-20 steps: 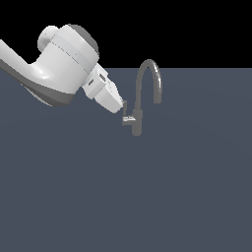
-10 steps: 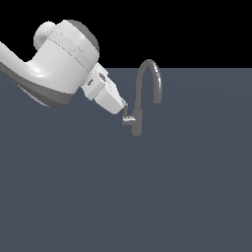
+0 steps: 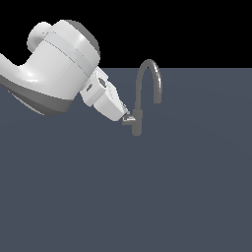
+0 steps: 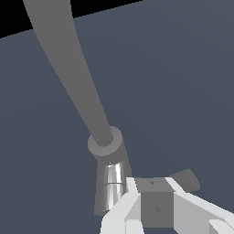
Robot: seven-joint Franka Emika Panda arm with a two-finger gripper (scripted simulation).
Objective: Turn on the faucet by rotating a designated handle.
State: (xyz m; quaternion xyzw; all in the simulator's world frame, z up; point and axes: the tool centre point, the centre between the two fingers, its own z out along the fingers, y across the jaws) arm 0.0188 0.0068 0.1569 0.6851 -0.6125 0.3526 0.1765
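Note:
The gray faucet [image 3: 138,120] stands with its arched spout [image 3: 147,74] at the middle of the exterior view. Its handle [image 3: 129,119] juts from the body toward the exterior view's left. My gripper [image 3: 126,115] reaches down from the upper left, its tips right at the handle. In the wrist view the faucet [image 4: 106,144] rises just ahead. The silvery stub [image 4: 111,183] and the gray lever of the handle [image 4: 187,179] sit just behind my gripper [image 4: 155,197]. The gray pads [image 4: 156,208] look pressed together with no gap, touching or nearly touching the lever.
The white arm [image 3: 54,69] fills the upper left of the exterior view. A flat dark blue-gray surface [image 3: 147,197] lies around the faucet, under a black background.
The arm's large white wrist body has shifted slightly to the exterior view's left. The fingertips stay at the handle, and the faucet's lever has turned down.

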